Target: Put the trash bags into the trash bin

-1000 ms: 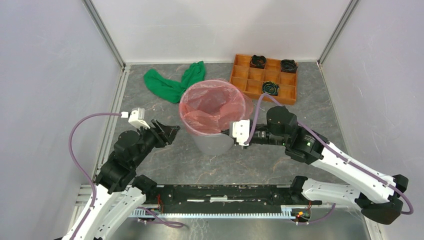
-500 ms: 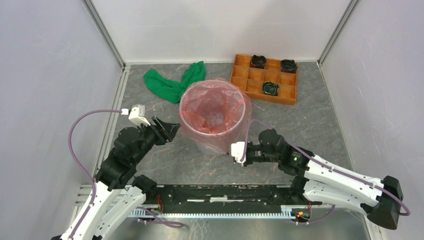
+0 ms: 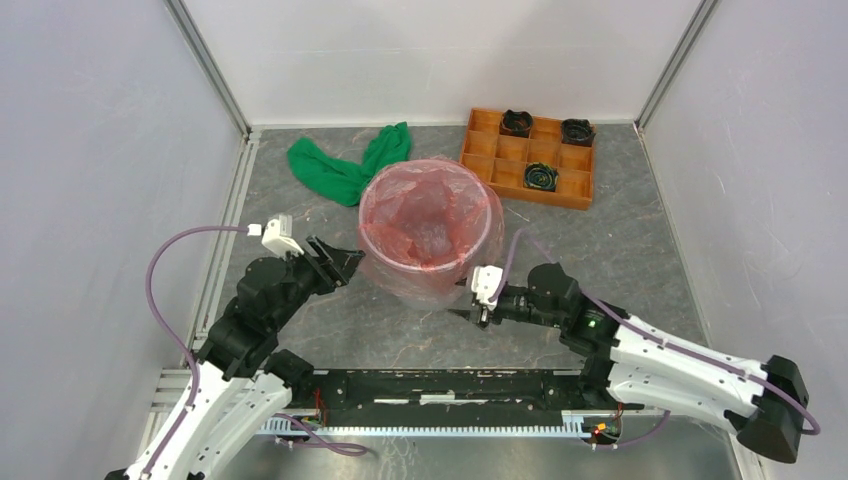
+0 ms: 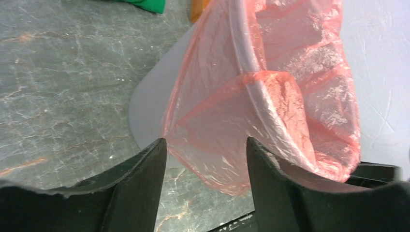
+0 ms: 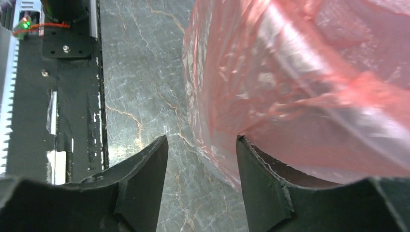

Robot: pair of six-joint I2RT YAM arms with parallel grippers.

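The red-orange trash bag point(image 3: 430, 225) lines the trash bin and is folded over its rim, hanging down the outside on the near side. Bare grey bin wall point(image 4: 150, 96) shows in the left wrist view below the film point(image 4: 270, 106). My left gripper point(image 3: 342, 262) stands open just left of the bin, level with the bag's hanging edge, nothing between its fingers point(image 4: 145, 174). My right gripper point(image 3: 468, 306) is open low at the bin's near right side. One of its fingers point(image 5: 263, 174) lies against the draped film point(image 5: 290, 87) without gripping it.
A green cloth point(image 3: 340, 168) lies behind the bin on the left. An orange-brown compartment tray point(image 3: 500, 150) with three black items stands at the back right. Metal frame rails run along both side walls, and the arms' base bar point(image 3: 450, 385) spans the near edge.
My right gripper pulled the bag's edge down over the bin's near side, then opened and let it go. The left gripper has barely moved.
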